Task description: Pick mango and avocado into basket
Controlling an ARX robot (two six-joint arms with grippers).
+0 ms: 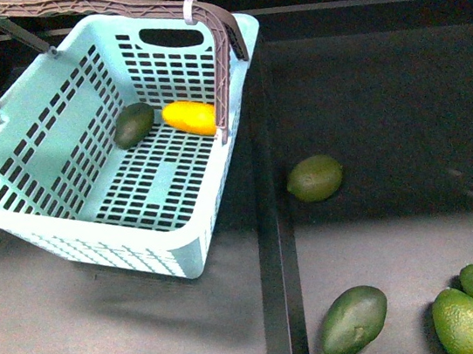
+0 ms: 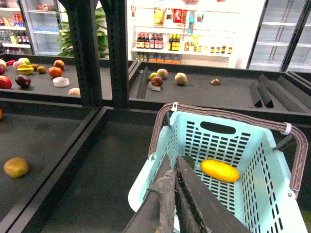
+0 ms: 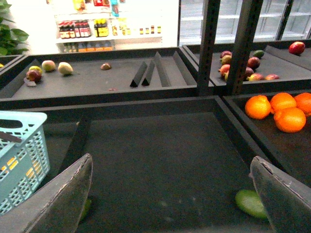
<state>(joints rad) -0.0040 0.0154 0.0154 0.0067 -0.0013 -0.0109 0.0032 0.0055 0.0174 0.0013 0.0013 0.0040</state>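
Note:
The turquoise basket (image 1: 44,125) stands tilted at the left of the front view, its mauve handles raised. On its slotted floor lie the yellow-orange mango (image 1: 189,117) and the dark green avocado (image 1: 134,124), side by side near the far wall. Neither arm shows in the front view. In the left wrist view my left gripper (image 2: 172,167) is shut and empty above the basket (image 2: 272,184), with the mango (image 2: 220,171) beyond its tips and the avocado (image 2: 189,161) mostly hidden behind them. My right gripper (image 3: 170,167) hangs open over a dark shelf, holding nothing.
Green fruits lie on the dark shelf right of the basket: one in the middle (image 1: 314,177), a darker one (image 1: 354,322) and two brighter ones (image 1: 462,321) near the front. A raised divider (image 1: 269,252) runs beside the basket. Oranges (image 3: 279,109) sit on a neighbouring shelf.

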